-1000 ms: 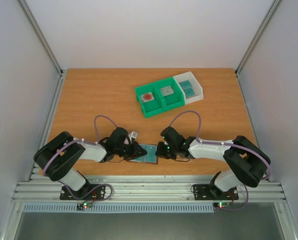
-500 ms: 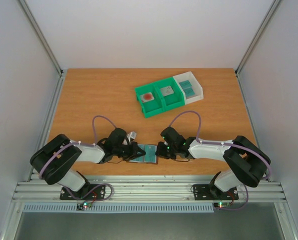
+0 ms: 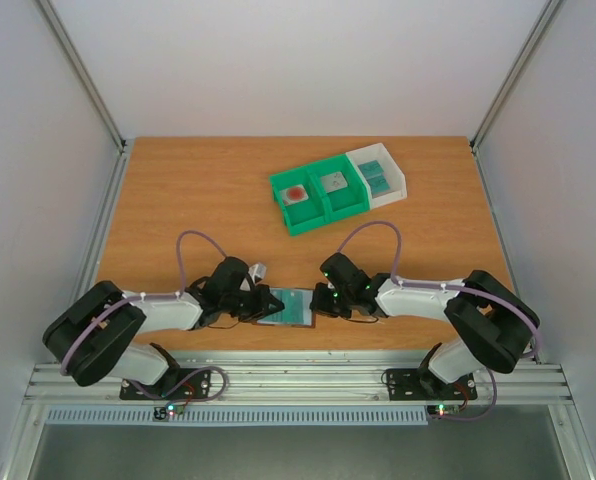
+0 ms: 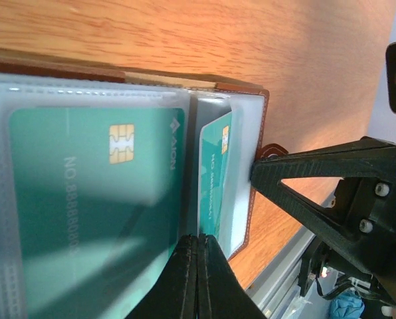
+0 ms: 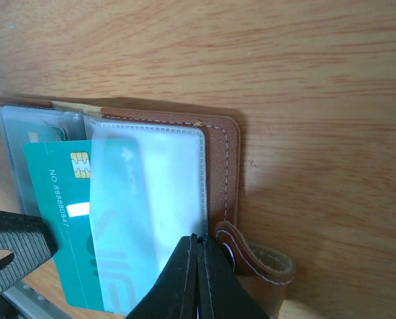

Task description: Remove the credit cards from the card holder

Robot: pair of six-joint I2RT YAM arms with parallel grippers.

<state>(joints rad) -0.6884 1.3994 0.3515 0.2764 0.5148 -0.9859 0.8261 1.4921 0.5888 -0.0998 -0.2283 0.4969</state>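
Counter (image 3: 178, 200) with bins (image 3: 316, 222) at the back and, close to the near edge, the holder (image 5: 219, 173) lying open and flat. One teal card (image 5: 55, 212) stands partly out of its clear pocket, and a second card (image 4: 85, 199) sits fully under the film of the other panel. Probable failures: the holder may slide along the counter together with the card if the restraint on its tab-side edge slips, since the pocket film looks snug around the card; the card may bend or skid out of a pinch taken only at its margin; the film may be caught in the pinch with the card. Left arm (image 3: 158, 310) and right arm (image 3: 418, 297) both lie low and folded, forearms nearly level, wrists pointing inward at each other across the holder. Left end effector (image 4: 198, 249) is clenched, apparently on the edge of the protruding card, though its own fingers hide the contact. Right end effector (image 5: 198, 249) is clenched on the holder's right edge, just beside the tab (image 5: 258, 262).
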